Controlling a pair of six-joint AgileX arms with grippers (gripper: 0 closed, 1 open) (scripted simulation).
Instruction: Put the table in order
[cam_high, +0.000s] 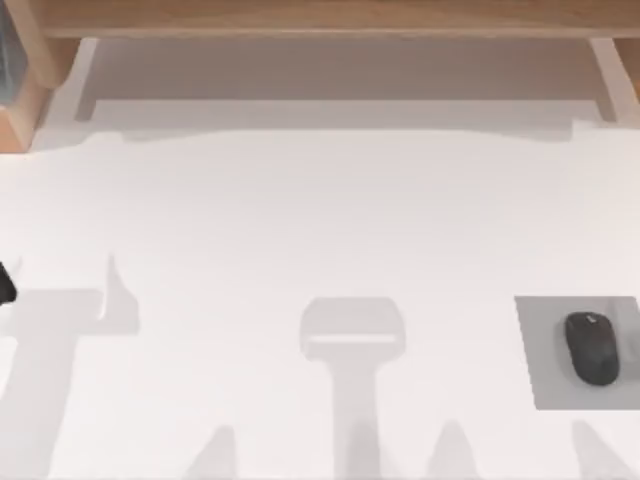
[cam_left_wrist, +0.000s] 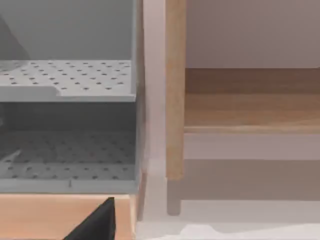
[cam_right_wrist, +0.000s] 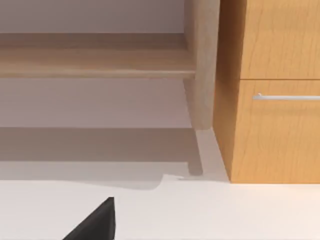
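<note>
White table (cam_high: 320, 220) spreads beneath me, a dark mouse (cam_high: 592, 347) parked on its grey mat (cam_high: 545, 345) at four o'clock, likely already tidy; my left gripper (cam_high: 5, 283) edges in at nine o'clock, its jaws' state I cannot tell

From above I see the surface (cam_high: 300, 220) as a broad, flat, plain white top, smooth and matte, far the largest thing before me; it lies level and runs from the left edge to the right edge; its far side passes under a light wooden shelf (cam_high: 330, 18), where shade falls on it; a grey mat (cam_high: 550, 350) lies flat on it at the near right, with a dark mouse (cam_high: 592, 347) resting on the mat; soft grey shadows cross its near half.
</note>
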